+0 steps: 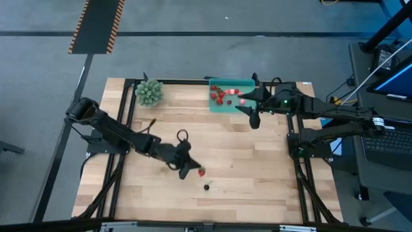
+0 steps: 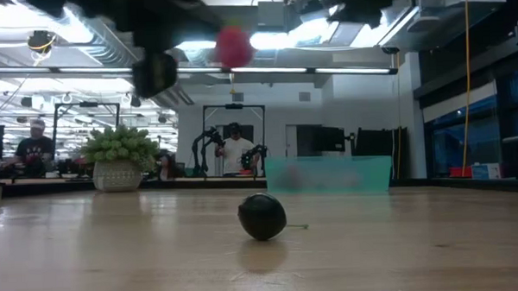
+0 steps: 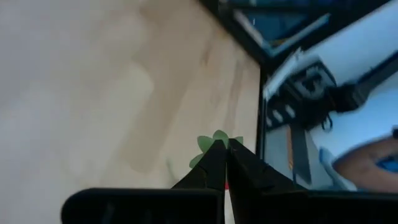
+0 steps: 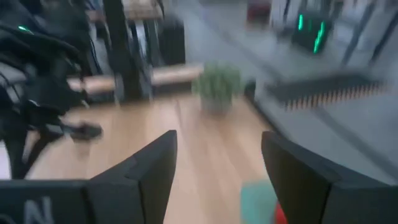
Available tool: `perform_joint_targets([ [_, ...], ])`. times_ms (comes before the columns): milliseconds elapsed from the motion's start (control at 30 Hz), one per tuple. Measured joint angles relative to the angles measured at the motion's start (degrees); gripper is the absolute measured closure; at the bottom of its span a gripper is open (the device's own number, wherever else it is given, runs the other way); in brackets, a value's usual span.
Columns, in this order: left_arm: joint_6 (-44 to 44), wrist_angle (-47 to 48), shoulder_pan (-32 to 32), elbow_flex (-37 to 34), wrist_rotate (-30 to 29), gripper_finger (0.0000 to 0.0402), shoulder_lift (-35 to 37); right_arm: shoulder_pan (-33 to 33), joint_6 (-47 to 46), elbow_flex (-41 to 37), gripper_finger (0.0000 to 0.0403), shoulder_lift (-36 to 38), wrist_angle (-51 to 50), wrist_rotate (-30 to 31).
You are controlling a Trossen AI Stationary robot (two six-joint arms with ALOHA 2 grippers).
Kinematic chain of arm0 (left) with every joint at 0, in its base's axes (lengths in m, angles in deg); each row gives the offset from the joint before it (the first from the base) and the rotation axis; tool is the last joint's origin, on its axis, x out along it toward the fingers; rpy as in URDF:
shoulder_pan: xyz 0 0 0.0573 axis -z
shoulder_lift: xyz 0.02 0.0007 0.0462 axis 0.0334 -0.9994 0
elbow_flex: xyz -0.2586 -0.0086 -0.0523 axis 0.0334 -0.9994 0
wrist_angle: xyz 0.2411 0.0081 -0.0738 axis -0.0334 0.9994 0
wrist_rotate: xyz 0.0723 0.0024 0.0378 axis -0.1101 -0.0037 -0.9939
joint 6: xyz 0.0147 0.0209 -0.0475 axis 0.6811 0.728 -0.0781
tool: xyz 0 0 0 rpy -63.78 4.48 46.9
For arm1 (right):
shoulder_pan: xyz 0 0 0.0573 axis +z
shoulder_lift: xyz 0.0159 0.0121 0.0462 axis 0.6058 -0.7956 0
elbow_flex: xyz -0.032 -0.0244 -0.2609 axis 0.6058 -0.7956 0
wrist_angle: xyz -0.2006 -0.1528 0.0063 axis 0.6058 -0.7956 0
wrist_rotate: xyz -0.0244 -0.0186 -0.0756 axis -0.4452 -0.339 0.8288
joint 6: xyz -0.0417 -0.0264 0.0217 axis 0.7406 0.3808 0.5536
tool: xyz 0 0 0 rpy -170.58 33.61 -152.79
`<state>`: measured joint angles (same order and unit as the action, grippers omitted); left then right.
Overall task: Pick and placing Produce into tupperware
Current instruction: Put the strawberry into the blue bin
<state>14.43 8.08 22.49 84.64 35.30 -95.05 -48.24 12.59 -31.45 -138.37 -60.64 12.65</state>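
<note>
Plant: we see a bushy green clump [image 1: 149, 92] near the desk's [image 1: 257, 167] far left corner; in the low view it sits in a pale pot.
Left end effector [image 1: 193, 170]: fingers pressed together, pinching a strawberry [image 1: 201, 172] by its green leaves; in the low view the red fruit [image 2: 232, 46] hangs clear above the desk.
Berry: a small dark round piece [image 1: 206, 187] with a thin stem lies on the wood just beside the left end effector, toward the near edge.
Tray: we see a shallow teal rectangle [image 1: 248, 82] at the desk's far edge, right of centre, holding several tiny red and pink pieces [image 1: 223, 95].
Right end effector [image 1: 252, 106]: fingers spread, holding nothing, at the tray's right part.
Background: people [image 2: 236, 151] show in the room beyond the desk.
</note>
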Motion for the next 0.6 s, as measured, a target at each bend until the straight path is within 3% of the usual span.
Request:
perform_joint_targets([
  [200,6.4,-1.9,-9.0,0.0,-0.3,0.0401,0.5,0.0,10.1,0.0,0.0167,1.1,12.0,-0.5],
  [367,15.0,-5.3,-19.0,0.1,0.1,0.0401,-0.1,0.0,17.2,0.0,0.0167,1.5,15.3,-0.5],
  [600,28.1,-4.8,-32.7,8.0,8.0,0.0401,-2.6,0.0,19.4,0.0,0.0167,1.5,15.2,-0.4],
])
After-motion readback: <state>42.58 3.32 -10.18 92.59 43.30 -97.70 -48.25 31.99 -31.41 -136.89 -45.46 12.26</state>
